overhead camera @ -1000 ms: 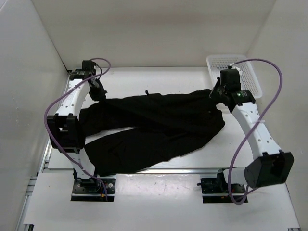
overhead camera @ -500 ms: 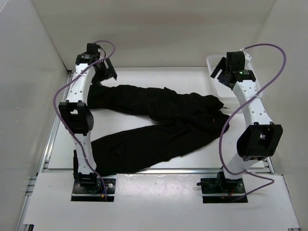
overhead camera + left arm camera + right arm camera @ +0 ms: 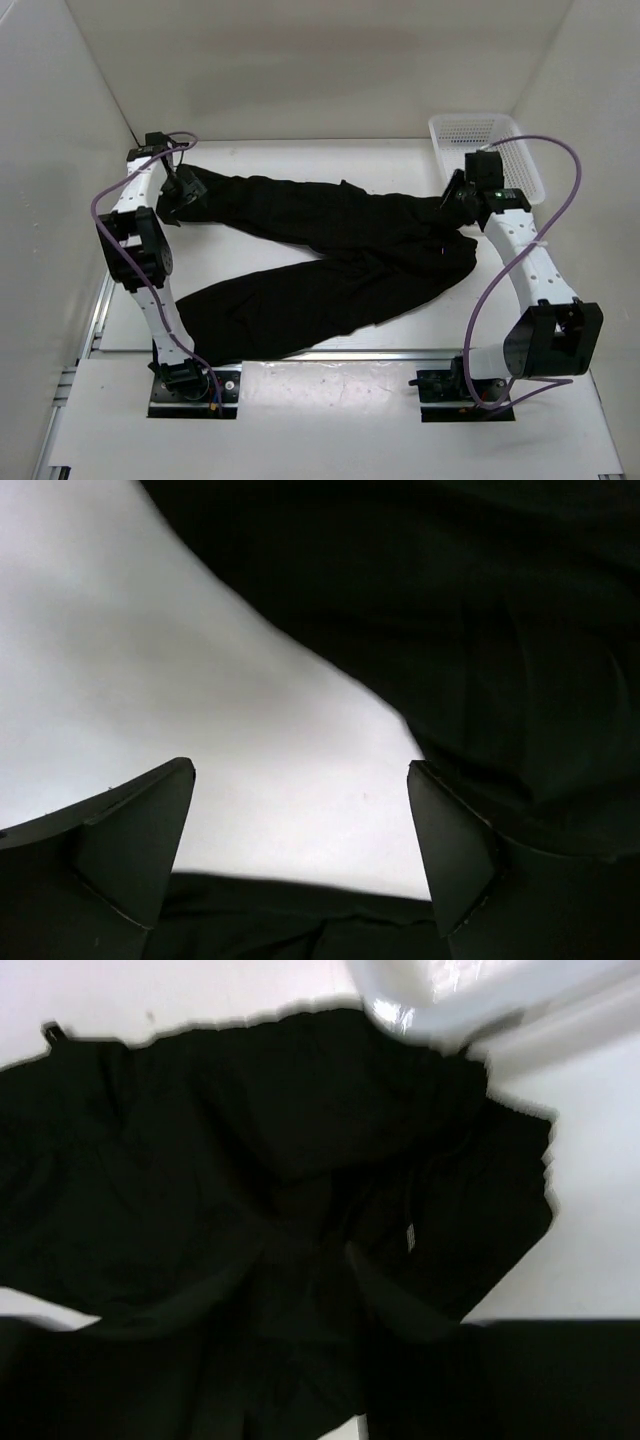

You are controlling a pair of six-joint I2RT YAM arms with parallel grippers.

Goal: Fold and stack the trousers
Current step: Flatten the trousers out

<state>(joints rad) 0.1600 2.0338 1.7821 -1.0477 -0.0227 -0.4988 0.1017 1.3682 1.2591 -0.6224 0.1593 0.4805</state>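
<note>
A white table (image 3: 300, 160) is enclosed by plain white walls (image 3: 300, 60). The trousers (image 3: 340, 250) are laid out unfolded on this table, outside the white mesh basket (image 3: 480, 130). Their bunched waist end is found just beside the basket's near corner. From there the two legs are spread in a V away from the basket; one runs along the far side of the table, the other slants toward the arm bases. The left gripper (image 3: 178, 190) is placed at the cuff of the far leg, well apart from the basket. Its fingers (image 3: 130, 830) are seen spread wide, with bare table between them and black cloth beside one finger, so nothing is grasped. The right gripper (image 3: 455, 195) is held above the waist beside the basket. In the blurred wrist view, dark fingers are faint against dark cloth, but they are partly open.
</note>
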